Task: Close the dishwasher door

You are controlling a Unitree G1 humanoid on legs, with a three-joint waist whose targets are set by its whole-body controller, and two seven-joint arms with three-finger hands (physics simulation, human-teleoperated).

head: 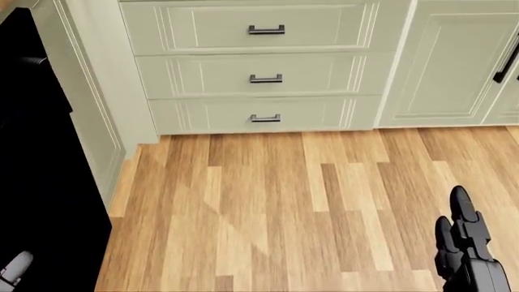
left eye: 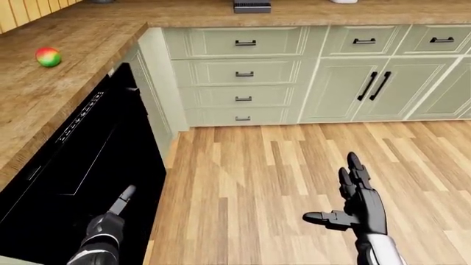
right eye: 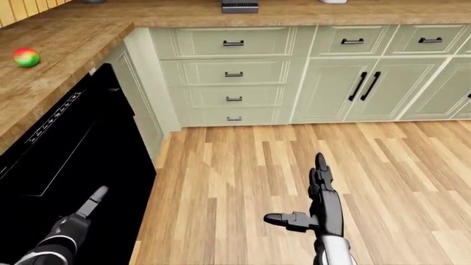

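The black dishwasher door (left eye: pixel 88 165) fills the lower left of the left-eye view, under the wooden counter (left eye: pixel 44 105). It leans out from the counter, with its control strip (left eye: pixel 79 116) along the top edge. My left hand (left eye: pixel 117 205) is low on the door face, one finger stretched out, holding nothing. Whether it touches the door I cannot tell. My right hand (left eye: pixel 352 190) hangs open over the wooden floor (left eye: pixel 250 176) at lower right, fingers spread, away from the door. The head view shows the door's black edge (head: pixel 41 182) and my right fingers (head: pixel 460 231).
Pale green drawers (left eye: pixel 243 72) and cabinet doors (left eye: pixel 368 85) line the top of the view. A red-green ball (left eye: pixel 48 56) lies on the counter at the left. A dark item (left eye: pixel 252 6) sits on the counter at the top.
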